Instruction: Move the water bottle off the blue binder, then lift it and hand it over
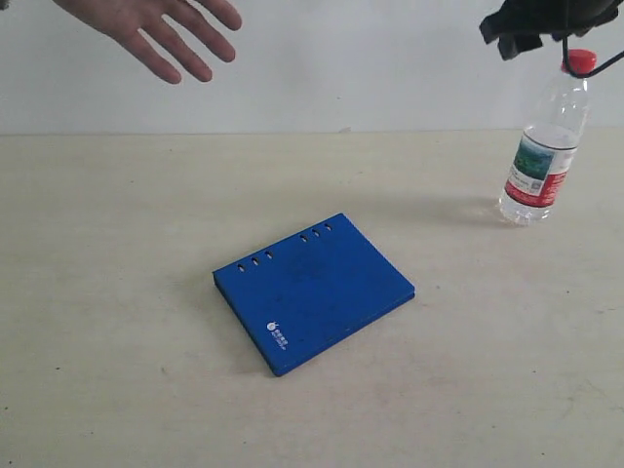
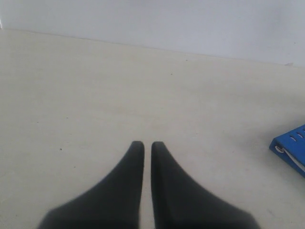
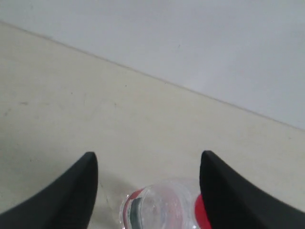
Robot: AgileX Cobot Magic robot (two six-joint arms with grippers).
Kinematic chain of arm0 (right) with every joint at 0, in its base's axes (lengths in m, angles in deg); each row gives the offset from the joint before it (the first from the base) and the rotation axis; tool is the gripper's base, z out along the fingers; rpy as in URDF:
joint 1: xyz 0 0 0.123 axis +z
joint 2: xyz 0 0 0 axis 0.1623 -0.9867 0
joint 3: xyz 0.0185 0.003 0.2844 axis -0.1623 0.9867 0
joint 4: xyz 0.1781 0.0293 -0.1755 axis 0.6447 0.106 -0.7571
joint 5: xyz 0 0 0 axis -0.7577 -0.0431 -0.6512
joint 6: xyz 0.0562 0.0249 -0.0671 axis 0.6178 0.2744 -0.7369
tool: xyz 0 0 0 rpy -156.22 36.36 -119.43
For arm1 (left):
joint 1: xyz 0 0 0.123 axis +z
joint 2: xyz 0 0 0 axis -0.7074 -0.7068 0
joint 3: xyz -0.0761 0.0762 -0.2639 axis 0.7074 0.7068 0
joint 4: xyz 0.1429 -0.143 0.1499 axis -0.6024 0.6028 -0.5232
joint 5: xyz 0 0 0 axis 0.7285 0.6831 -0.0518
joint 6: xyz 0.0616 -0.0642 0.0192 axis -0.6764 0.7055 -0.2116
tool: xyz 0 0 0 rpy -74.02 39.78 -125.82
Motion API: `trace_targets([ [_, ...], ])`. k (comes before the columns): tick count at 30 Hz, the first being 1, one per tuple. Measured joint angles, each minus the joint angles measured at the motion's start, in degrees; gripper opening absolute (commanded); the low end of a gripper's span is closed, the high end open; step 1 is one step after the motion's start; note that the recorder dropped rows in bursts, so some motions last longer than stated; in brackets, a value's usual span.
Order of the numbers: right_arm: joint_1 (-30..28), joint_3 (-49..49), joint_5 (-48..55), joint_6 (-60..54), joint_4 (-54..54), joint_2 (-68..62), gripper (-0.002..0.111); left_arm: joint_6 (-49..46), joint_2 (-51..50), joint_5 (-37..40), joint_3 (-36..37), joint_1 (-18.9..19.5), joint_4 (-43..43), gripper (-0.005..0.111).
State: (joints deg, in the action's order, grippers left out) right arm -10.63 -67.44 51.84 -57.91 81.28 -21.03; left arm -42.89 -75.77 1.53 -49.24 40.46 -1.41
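Your right claw (image 3: 147, 160) hangs wide open and empty over the upright water bottle (image 1: 544, 146), which stands well apart from the blue binder (image 1: 314, 291). An open hand (image 1: 161, 27) reaches in, likely for the handover.

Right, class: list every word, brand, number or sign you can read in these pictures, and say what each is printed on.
None can be read.
Small white logo on the flat deep-blue ring binder: too small to read.
Red, white and green label on the clear plastic water bottle: print blurred.
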Motion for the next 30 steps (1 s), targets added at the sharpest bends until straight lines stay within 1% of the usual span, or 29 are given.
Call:
trace_targets([
  [9,0.00,0.00,-2.00,-0.15,1.20,9.89,0.057,0.00,0.00,0.00,0.00,0.00,0.00,0.005],
  [12,0.00,0.00,-2.09,-0.80,5.75,13.81,0.057,0.00,0.00,0.00,0.00,0.00,0.00,0.005],
  [15,1.29,0.00,-0.28,-6.47,15.17,18.13,0.057,0.00,0.00,0.00,0.00,0.00,0.00,0.005],
  [18,4.45,-0.11,7.43,-15.77,25.11,21.04,0.057,0.00,0.00,0.00,0.00,0.00,0.00,0.005],
  [19,5.96,-0.11,11.88,-18.73,28.10,21.55,0.057,0.00,0.00,0.00,0.00,0.00,0.00,0.005],
  [20,7.58,-0.11,16.80,-20.75,30.49,21.55,0.057,0.00,0.00,0.00,0.00,0.00,0.00,0.005],
  [22,11.26,0.42,23.40,-22.61,32.85,21.31,0.057,0.00,0.00,0.00,0.00,0.00,0.00,0.005],
  [24,14.67,2.19,26.12,-22.70,33.24,20.93,0.057,0.00,0.00,0.00,0.00,0.00,0.00,0.005],
  [25,17.73,5.21,27.18,-23.23,32.22,20.63,0.057,0.00,0.00,0.00,0.00,0.00,0.00,0.005],
  [26,18.72,6.64,27.32,-23.73,31.73,20.50,0.057,0.00,0.00,0.00,0.00,0.00,0.00,0.005],
  [27,20.49,10.44,27.67,-24.58,30.26,20.42,0.057,0.00,0.00,0.00,0.00,0.00,0.00,0.005],
  [30,21.23,17.15,27.73,-25.13,28.26,20.37,0.057,0.00,0.00,0.00,0.00,0.00,-1.43,0.005],
])
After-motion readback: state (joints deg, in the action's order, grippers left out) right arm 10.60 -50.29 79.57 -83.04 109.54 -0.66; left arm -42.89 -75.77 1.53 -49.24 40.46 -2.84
